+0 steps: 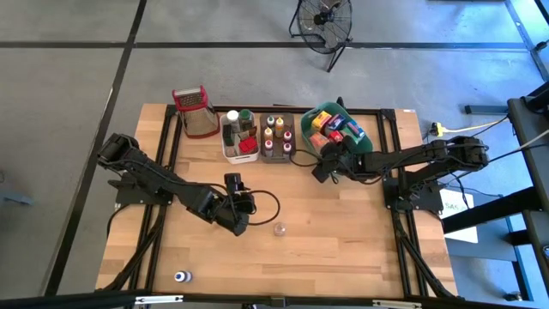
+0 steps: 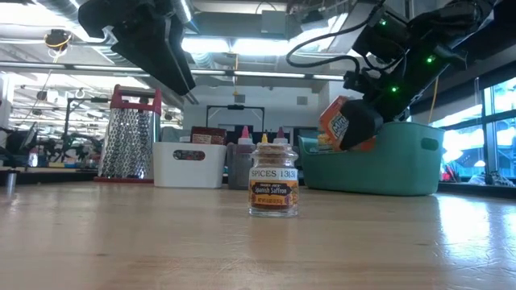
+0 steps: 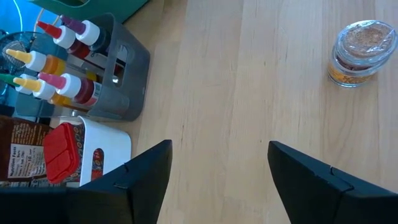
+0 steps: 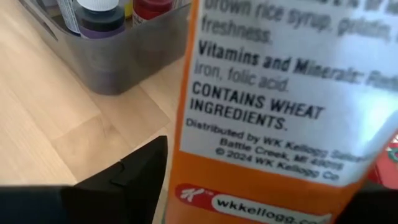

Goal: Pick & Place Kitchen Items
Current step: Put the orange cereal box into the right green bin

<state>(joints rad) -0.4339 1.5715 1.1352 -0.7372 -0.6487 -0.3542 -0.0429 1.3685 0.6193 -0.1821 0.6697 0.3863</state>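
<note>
Right gripper grips small orange cardboard cereal box at rim of teal plastic bin. Left gripper open, empty, near glass saffron spice jar standing mid-table.

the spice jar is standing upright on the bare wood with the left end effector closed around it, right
Not quite. The spice jar does stand upright on the bare wood, but the left end effector is open and apart from it, holding nothing. The left wrist view shows this; the high view agrees.
</note>
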